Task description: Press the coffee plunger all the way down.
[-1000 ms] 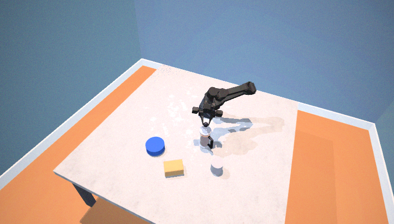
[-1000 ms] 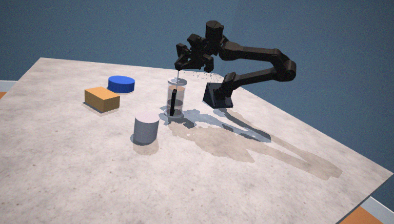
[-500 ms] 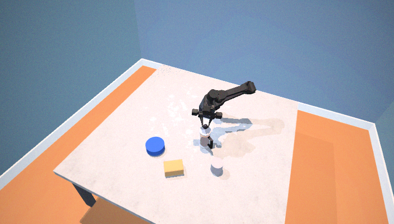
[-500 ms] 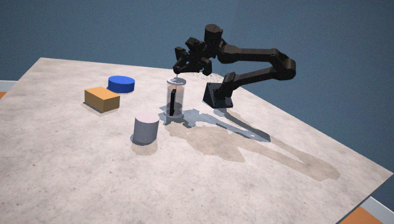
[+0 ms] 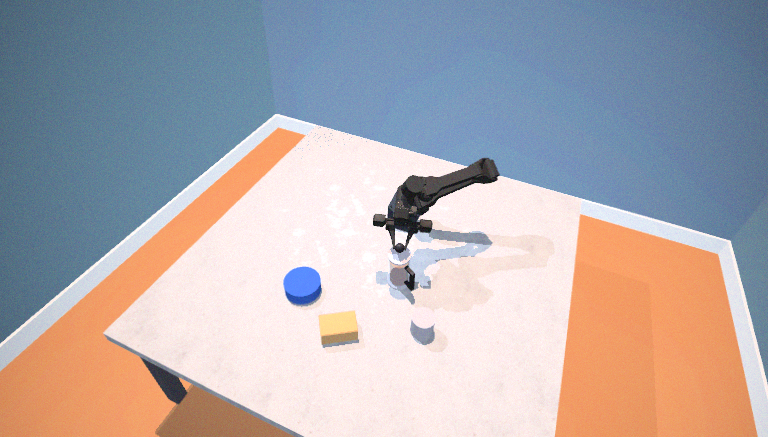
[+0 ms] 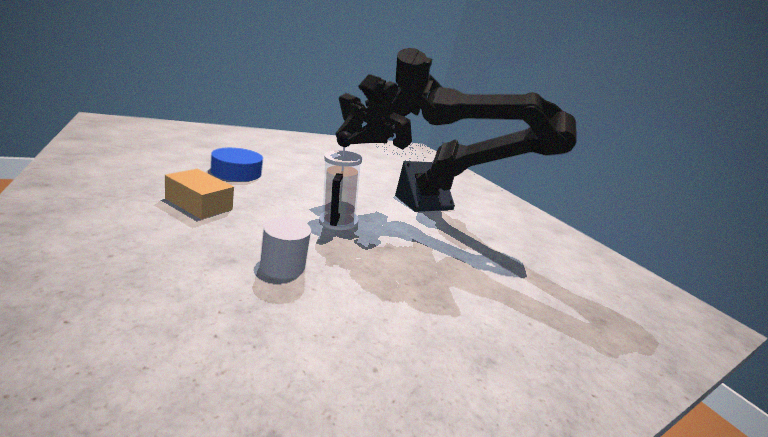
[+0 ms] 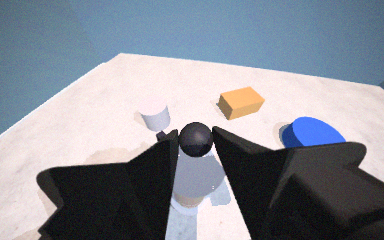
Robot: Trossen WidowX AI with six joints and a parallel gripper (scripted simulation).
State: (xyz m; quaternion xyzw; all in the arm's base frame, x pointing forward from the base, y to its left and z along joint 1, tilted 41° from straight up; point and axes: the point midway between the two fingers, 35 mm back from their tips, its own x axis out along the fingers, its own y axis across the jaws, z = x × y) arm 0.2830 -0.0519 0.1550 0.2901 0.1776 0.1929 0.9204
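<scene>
We found the black gripper (image 7: 195, 142) clenched on the round black plunger knob (image 7: 195, 139); the clear glass press (image 6: 341, 190) looked tippable, fragile.

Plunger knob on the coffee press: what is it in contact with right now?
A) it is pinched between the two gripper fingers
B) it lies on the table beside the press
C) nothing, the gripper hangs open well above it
A: in the wrist view the dark plunger knob sits between the gripper fingers, just above the press lid.
</scene>
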